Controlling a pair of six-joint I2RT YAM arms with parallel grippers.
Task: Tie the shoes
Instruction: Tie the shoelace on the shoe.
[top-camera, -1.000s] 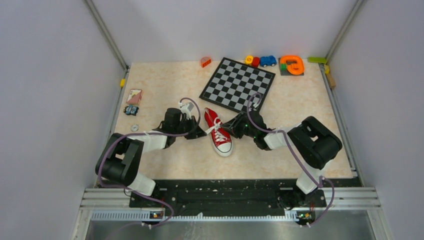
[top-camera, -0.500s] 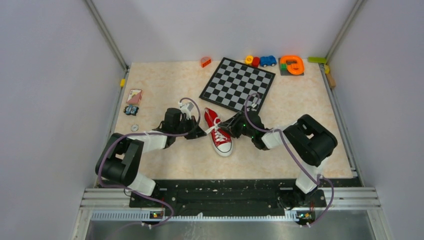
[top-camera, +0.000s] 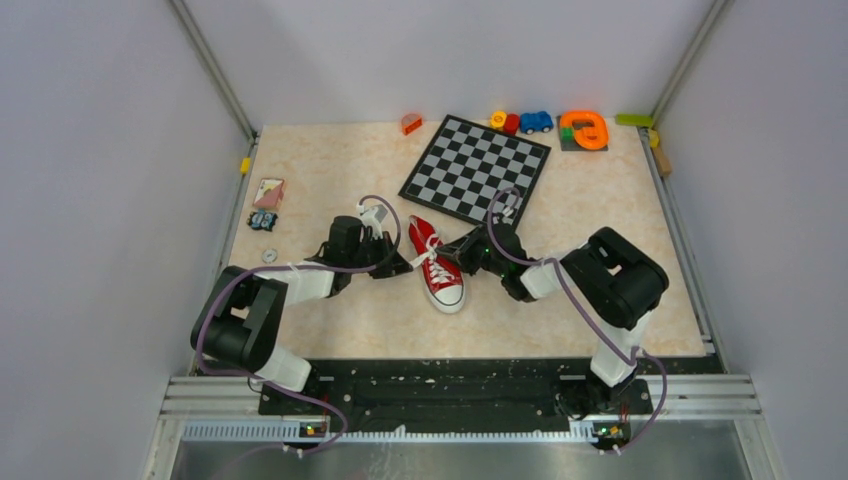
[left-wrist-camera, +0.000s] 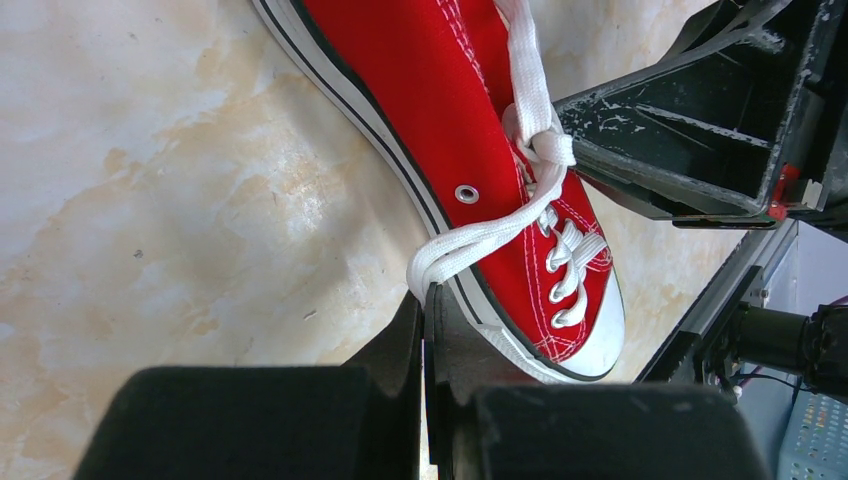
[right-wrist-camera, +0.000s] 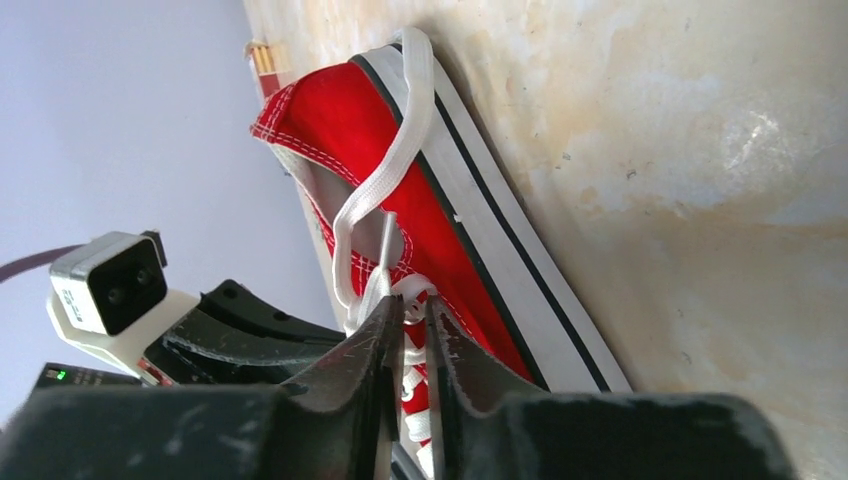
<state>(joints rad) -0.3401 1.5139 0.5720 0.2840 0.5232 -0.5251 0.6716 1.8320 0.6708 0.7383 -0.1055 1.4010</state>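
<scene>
The shoe (top-camera: 441, 276) is a red sneaker lying mid-table with its white toe cap toward the arms; it also fills the left wrist view (left-wrist-camera: 450, 100) and shows in the right wrist view (right-wrist-camera: 400, 170). My left gripper (top-camera: 404, 265) is on the shoe's left side, shut (left-wrist-camera: 428, 292) on a loop of white lace (left-wrist-camera: 480, 240) pulled out sideways. My right gripper (top-camera: 451, 255) is at the shoe's right side. Its jaws (right-wrist-camera: 412, 303) stand a narrow gap apart at the lace knot (right-wrist-camera: 400, 288). Another lace strand (right-wrist-camera: 385, 190) trails back over the shoe's edge.
A chessboard (top-camera: 476, 167) lies just behind the shoe. Small toys line the back edge: an orange block (top-camera: 411, 123), a blue car (top-camera: 536, 121), an orange ring (top-camera: 584, 129). A card (top-camera: 268, 191) and a washer (top-camera: 269, 256) lie at the left.
The right arm's elbow has swung left toward the shoe and its jaws have narrowed around the lace knot. The left gripper and the shoe have held still.
</scene>
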